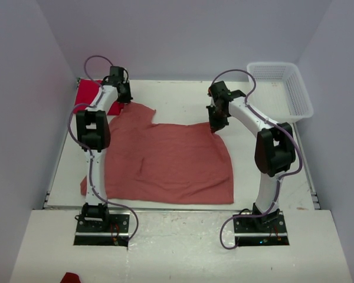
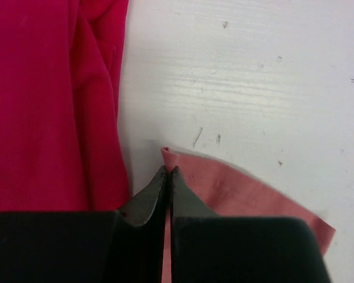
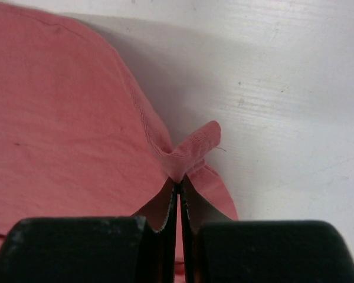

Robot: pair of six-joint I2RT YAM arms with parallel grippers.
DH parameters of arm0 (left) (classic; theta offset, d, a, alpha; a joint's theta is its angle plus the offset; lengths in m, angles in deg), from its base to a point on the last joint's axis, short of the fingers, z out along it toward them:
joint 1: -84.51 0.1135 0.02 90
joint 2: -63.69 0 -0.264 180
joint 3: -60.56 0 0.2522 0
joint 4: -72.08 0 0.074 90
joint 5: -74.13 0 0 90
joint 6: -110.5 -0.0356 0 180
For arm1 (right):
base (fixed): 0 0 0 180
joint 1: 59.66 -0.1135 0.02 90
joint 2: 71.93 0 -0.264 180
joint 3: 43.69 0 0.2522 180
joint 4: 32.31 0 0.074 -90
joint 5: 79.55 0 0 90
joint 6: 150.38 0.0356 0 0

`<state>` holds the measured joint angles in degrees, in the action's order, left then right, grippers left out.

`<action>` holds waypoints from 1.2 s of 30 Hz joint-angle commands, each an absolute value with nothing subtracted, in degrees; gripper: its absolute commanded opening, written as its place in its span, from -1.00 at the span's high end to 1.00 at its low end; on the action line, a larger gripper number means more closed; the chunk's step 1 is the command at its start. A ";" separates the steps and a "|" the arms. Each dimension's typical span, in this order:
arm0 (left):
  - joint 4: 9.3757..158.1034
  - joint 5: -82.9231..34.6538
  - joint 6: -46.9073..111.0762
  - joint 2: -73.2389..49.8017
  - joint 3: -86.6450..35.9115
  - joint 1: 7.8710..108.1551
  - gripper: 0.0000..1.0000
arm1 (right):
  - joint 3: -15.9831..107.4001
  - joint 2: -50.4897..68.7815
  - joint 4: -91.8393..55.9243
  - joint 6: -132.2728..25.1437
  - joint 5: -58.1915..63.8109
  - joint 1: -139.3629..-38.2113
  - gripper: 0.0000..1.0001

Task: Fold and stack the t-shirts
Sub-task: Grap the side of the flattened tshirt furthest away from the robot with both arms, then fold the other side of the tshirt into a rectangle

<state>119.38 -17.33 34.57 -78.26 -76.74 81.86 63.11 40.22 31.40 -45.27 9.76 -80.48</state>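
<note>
Both grippers pinch pink tee (image 1: 171,162) at far edge, white table (image 1: 183,97).
Top: table boxed by pale walls (image 1: 183,35), basket (image 1: 301,97) at far R corner; pink tee spread flat mid-table, red tee (image 1: 85,93) folded at far L corner; L gripper (image 1: 125,97) at pink tee's far L corner, R gripper (image 1: 215,128) at its far R corner. L wrist: jaws shut on tip of pink corner, red tee just beside it, bare table beyond. R wrist: jaws shut on a puckered fold of pink edge, bare table alongside.
</note>
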 commanded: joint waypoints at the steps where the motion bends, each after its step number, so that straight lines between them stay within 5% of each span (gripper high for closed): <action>1: 117.31 -18.78 35.27 -68.07 -75.02 81.70 1.00 | 67.36 41.26 32.85 -42.89 14.22 -80.05 1.00; 22: 123.81 -14.47 35.80 -52.25 -71.68 81.61 1.00 | 79.24 46.54 42.27 -44.21 12.74 -74.87 1.00; 36: 122.49 -5.69 42.21 -32.83 -46.46 81.52 1.00 | 69.05 39.07 40.42 -42.71 10.98 -74.87 1.00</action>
